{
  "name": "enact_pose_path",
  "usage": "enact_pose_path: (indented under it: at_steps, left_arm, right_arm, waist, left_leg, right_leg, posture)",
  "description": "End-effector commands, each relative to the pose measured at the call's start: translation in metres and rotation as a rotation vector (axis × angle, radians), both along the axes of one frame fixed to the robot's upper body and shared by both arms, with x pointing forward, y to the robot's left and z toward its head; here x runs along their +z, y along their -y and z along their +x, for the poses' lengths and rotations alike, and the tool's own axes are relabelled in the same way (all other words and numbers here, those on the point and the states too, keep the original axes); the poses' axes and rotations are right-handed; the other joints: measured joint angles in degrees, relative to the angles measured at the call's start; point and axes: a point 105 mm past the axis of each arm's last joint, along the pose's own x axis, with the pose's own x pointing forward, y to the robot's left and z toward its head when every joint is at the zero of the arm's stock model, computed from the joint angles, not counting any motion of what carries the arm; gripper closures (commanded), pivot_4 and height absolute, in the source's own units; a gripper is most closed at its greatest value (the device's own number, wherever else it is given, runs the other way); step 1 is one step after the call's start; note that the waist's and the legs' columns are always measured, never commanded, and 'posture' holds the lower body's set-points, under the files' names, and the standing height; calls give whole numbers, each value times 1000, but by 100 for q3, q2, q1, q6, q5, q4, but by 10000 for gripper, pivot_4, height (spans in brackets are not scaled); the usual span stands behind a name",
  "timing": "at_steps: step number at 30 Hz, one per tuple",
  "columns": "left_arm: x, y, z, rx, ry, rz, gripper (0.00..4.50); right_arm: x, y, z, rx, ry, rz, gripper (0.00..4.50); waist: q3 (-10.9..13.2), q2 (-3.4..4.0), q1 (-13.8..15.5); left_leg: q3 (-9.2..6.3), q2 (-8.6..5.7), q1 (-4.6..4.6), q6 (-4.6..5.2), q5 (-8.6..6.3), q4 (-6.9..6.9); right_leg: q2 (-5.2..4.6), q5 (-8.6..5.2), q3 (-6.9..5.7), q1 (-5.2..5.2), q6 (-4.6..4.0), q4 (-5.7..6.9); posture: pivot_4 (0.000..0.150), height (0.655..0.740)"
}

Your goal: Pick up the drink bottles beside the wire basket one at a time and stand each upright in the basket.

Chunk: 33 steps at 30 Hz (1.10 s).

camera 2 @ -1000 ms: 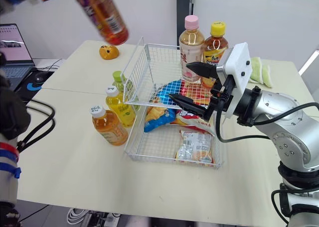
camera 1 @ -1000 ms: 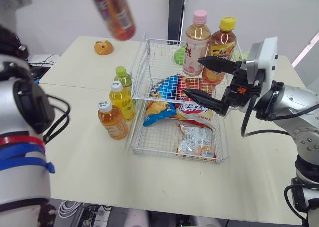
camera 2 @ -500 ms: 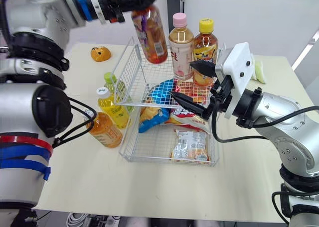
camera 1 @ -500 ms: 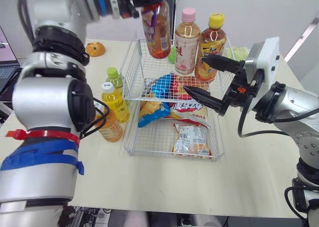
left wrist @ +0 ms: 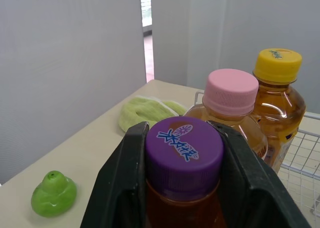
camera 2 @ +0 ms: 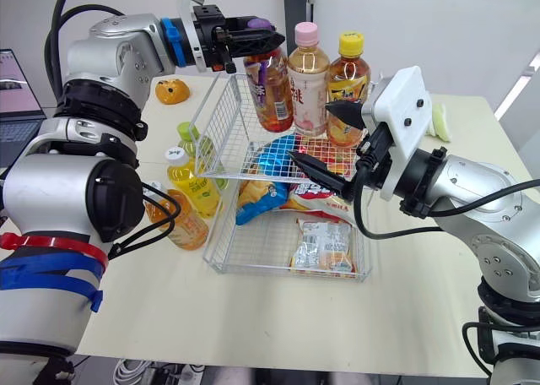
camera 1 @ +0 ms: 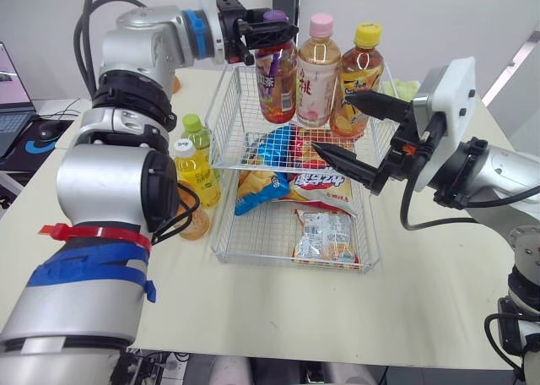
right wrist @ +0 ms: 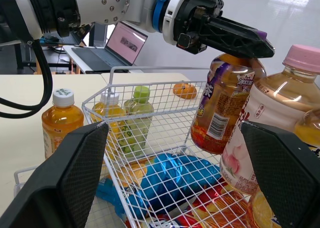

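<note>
My left pincer (camera 1: 276, 30) is clamped on the purple cap of a tea bottle (camera 1: 276, 88), one finger on each side of the cap. The bottle hangs almost upright, slightly tilted, in the basket's (camera 1: 226, 119) far left corner, just beside a pink-capped bottle (camera 1: 313, 73). A yellow-capped bottle (camera 1: 358, 81) stands on that one's other side. I cannot tell whether the tea bottle's base touches the basket floor. My right pincer (camera 1: 331, 123) hovers over the basket's right side with its fingers wide apart and nothing between them. Snack packets (camera 1: 325, 237) lie flat in the basket's near part. Outside the basket's left wall three bottles stand on the worktop (camera 1: 422, 300): a green-capped one (camera 1: 197, 134) farthest back, a yellow one (camera 1: 195, 172) nearer, and an orange one (camera 2: 184, 226) nearest, partly hidden by my left arm.
</note>
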Motion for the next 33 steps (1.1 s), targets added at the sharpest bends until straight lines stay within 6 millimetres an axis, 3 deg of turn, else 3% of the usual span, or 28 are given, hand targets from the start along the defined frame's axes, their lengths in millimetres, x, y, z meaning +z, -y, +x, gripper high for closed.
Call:
enact_pose_path:
  at_steps: [1,6,12,17,20,23,25,30,33]
  left_arm:
    - [17,1,-8,-29,61,-18,15860]
    - [25,-13,-11,-13,74,-33,438]
    - [38,-61,-16,89,107,-77,136]
    - [30,-128,-26,270,135,-106,136]
    - [25,-166,-48,367,177,-154,136]
    - [6,-196,-82,460,201,-207,136]
    - [-20,-210,-108,536,190,-214,136]
    - [-80,-229,-172,724,91,-250,136]
    - [-114,-221,-210,793,22,-257,136]
  right_arm:
    - [13,0,-8,0,64,9,0]
    - [12,-2,-8,12,55,6,0]
    - [9,-5,-7,62,31,-19,0]
    - [7,-3,-6,136,11,-35,0]
    - [6,-5,-5,199,1,-37,0]
    - [4,-11,-2,276,-13,-46,0]
    - [-1,-17,0,344,-36,-66,0]
    - [-2,-26,8,456,-37,-81,0]
    - [-4,-30,11,509,-40,-90,0]
  waist:
    - [0,0,-3]
    - [0,0,-14]
    - [0,1,-41]
    - [-1,5,-29]
    - [-1,5,-50]
    - [-2,6,-59]
    - [-3,6,-57]
    - [-6,2,-23]
    - [-14,-11,-1]
  left_leg:
    - [0,0,1,0,0,0]
    - [0,1,3,0,0,2]
    - [3,2,7,0,0,3]
    - [7,5,13,0,0,7]
    - [9,6,13,0,0,10]
    - [7,10,13,0,0,10]
    - [1,10,15,-1,0,10]
    - [-10,9,25,0,0,15]
    - [-16,9,32,2,-1,15]
  right_leg:
    - [0,0,1,0,0,1]
    - [1,0,1,0,0,8]
    - [2,-1,10,-8,0,23]
    - [2,-1,13,-7,0,30]
    - [1,0,17,-7,-1,29]
    - [1,0,19,-7,-1,28]
    - [1,0,18,-2,-1,29]
    - [0,0,15,17,-1,32]
    - [0,0,10,26,-1,33]
  posture:
    - [1500,7400]
    - [1500,7400]
    - [1500,7400]
    - [1500,7400]
    - [1500,7400]
    - [1500,7400]
    - [1500,7400]
    - [1500,7400]
    - [1500,7400]
